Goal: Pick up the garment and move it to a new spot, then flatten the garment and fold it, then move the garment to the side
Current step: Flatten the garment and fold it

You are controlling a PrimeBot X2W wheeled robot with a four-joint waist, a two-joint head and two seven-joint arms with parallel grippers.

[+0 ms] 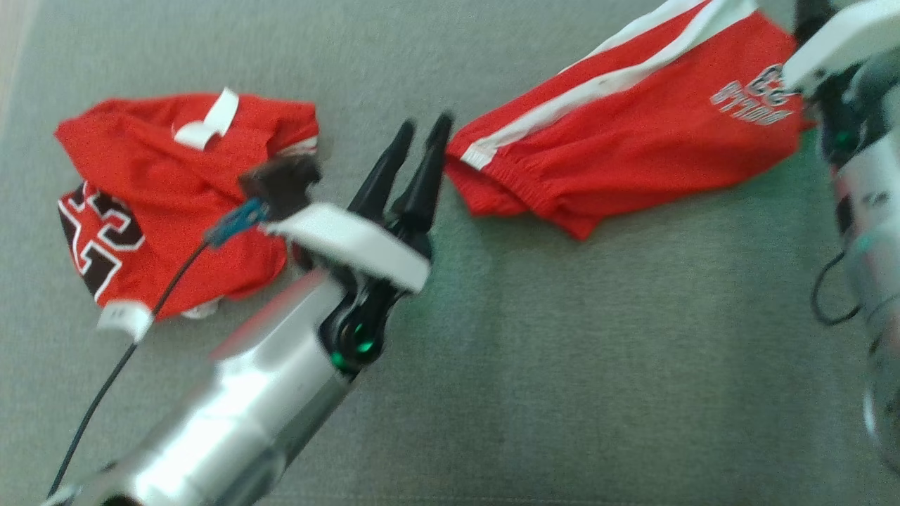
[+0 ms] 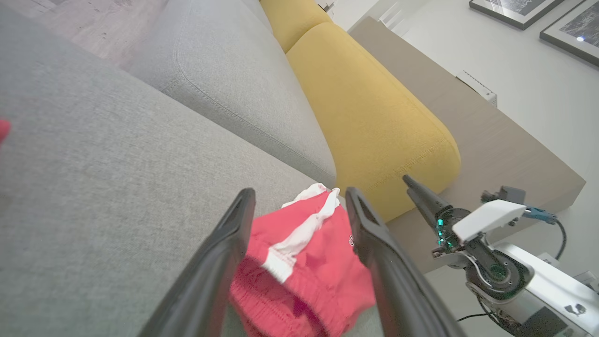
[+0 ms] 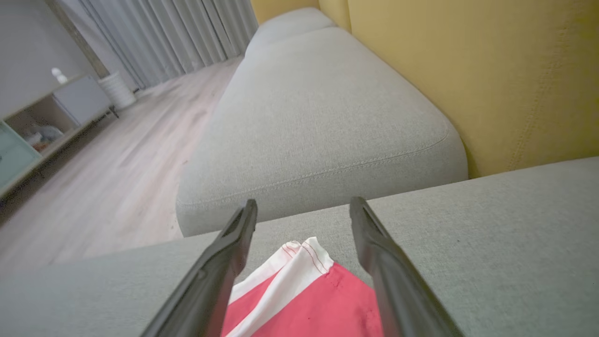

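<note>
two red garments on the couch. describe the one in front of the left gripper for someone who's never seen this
On the grey sofa seat, look to the right side, just beyond the open left gripper. The shorts lie there, red with a white side stripe and small white lettering. The jersey to the left is crumpled and carries a large black number instead.

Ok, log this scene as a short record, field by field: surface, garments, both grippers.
surface: grey sofa seat, yellow backrest
shorts: red with a white stripe, rumpled, at the right of the head view
jersey: red, crumpled, at the left, apart from the shorts
left gripper: open, empty, pointing at the shorts' gathered end
right gripper: open, aimed over the shorts' striped corner, not clamped on it
</note>
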